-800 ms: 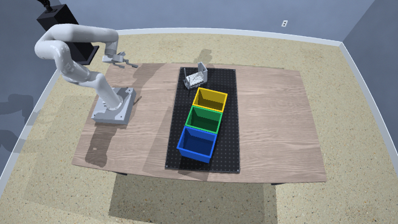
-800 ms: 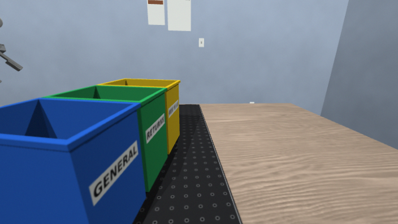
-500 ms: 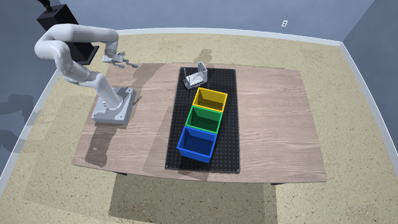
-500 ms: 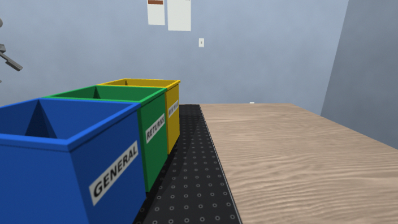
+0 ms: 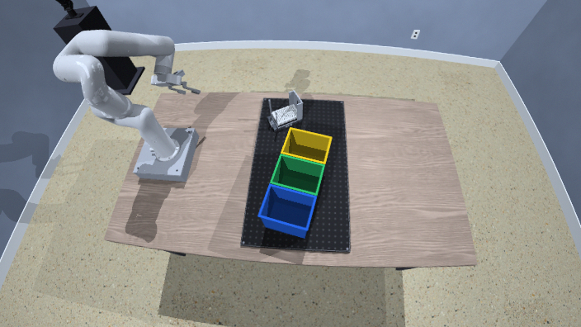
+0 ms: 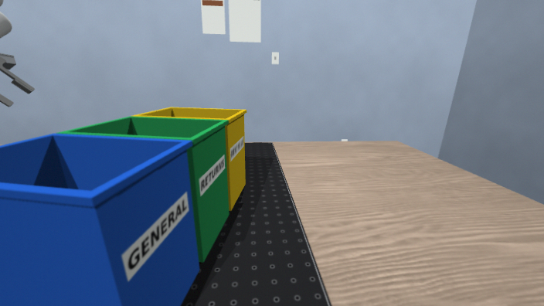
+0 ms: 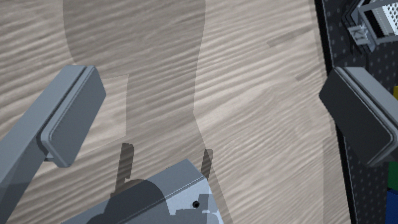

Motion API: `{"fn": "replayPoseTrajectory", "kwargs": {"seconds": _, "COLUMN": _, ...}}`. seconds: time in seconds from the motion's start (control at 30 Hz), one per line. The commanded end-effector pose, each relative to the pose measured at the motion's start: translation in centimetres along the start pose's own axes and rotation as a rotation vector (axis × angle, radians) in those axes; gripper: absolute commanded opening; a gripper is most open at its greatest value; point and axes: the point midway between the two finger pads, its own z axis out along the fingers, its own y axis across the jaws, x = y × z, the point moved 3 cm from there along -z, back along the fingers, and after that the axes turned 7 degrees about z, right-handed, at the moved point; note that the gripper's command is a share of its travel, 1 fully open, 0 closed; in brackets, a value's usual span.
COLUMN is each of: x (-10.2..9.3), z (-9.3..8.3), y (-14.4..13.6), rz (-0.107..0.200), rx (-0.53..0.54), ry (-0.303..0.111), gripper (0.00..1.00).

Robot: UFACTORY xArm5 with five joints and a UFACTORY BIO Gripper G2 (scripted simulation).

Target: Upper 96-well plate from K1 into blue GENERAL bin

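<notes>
The stack rack K1 (image 5: 295,106) (image 7: 359,35) stands at the back of the dark breadboard. The upper plate (image 5: 284,116) (image 7: 392,21), white with many wells, lies in it; the lower plate cannot be told apart beneath it. The blue bin (image 5: 285,229) (image 6: 54,239) (image 7: 393,209), labelled GENERAL, stands upright at the breadboard's front end. My gripper (image 5: 189,91) (image 6: 19,97) (image 7: 212,115) is partly open with nothing between its fingers. It hangs in the air near the table's back left, left of the rack and well away from it.
The green bin (image 5: 294,187) (image 6: 213,224) (image 7: 394,175), labelled RETURNS, and the yellow bin (image 5: 307,154) (image 6: 236,178) (image 7: 396,95) stand upright in a row between the blue bin and the rack. The rack has tall upright posts or walls. The arm's base (image 5: 162,175) stands at the table's left.
</notes>
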Motion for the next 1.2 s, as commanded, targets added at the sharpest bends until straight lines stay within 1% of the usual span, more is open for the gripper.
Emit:
{"fn": "replayPoseTrajectory", "kwargs": {"seconds": 0.0, "x": -4.5, "z": 0.2, "y": -0.4, "rz": -0.016, "rx": -0.011, "ry": -0.001, "gripper": 0.37}}
{"fn": "replayPoseTrajectory", "kwargs": {"seconds": 0.23, "x": -10.7, "z": 0.6, "y": -0.8, "rz": -0.017, "rx": -0.011, "ry": 0.0, "gripper": 0.37}}
{"fn": "replayPoseTrajectory", "kwargs": {"seconds": 0.3, "x": -10.7, "z": 0.6, "y": -0.8, "rz": -0.017, "rx": -0.011, "ry": 0.0, "gripper": 0.37}}
{"fn": "replayPoseTrajectory", "kwargs": {"seconds": 0.5, "x": -15.9, "z": 0.9, "y": -1.1, "rz": -0.017, "rx": -0.011, "ry": 0.0, "gripper": 0.37}}
{"fn": "replayPoseTrajectory", "kwargs": {"seconds": 0.6, "x": -15.9, "z": 0.9, "y": -1.1, "rz": -0.017, "rx": -0.011, "ry": 0.0, "gripper": 0.37}}
{"fn": "replayPoseTrajectory", "kwargs": {"seconds": 0.63, "x": -15.6, "z": 0.9, "y": -1.5, "rz": 0.003, "rx": 0.009, "ry": -0.017, "gripper": 0.37}}
{"fn": "replayPoseTrajectory", "kwargs": {"seconds": 0.77, "x": -15.2, "z": 2.2, "y": -2.8, "rz": 0.133, "rx": 0.042, "ry": -0.022, "gripper": 0.37}}
{"fn": "replayPoseTrajectory", "kwargs": {"seconds": 0.8, "x": -15.0, "z": 2.6, "y": -3.1, "rz": 0.156, "rx": 0.048, "ry": -0.022, "gripper": 0.37}}
{"fn": "replayPoseTrajectory", "kwargs": {"seconds": 0.87, "x": -15.0, "z": 2.6, "y": -3.1, "rz": 0.156, "rx": 0.048, "ry": -0.022, "gripper": 0.37}}
{"fn": "replayPoseTrajectory", "kwargs": {"seconds": 0.93, "x": -15.0, "z": 3.2, "y": -3.9, "rz": 0.215, "rx": 0.066, "ry": -0.048, "gripper": 0.37}}
{"fn": "replayPoseTrajectory", "kwargs": {"seconds": 0.97, "x": -14.9, "z": 3.5, "y": -4.3, "rz": 0.24, "rx": 0.074, "ry": -0.059, "gripper": 0.37}}
{"fn": "replayPoseTrajectory", "kwargs": {"seconds": 1.1, "x": -14.9, "z": 4.6, "y": -5.9, "rz": 0.24, "rx": 0.074, "ry": -0.059, "gripper": 0.37}}
{"fn": "replayPoseTrajectory", "kwargs": {"seconds": 1.17, "x": -14.9, "z": 4.7, "y": -5.9, "rz": 0.24, "rx": 0.074, "ry": -0.059, "gripper": 0.37}}
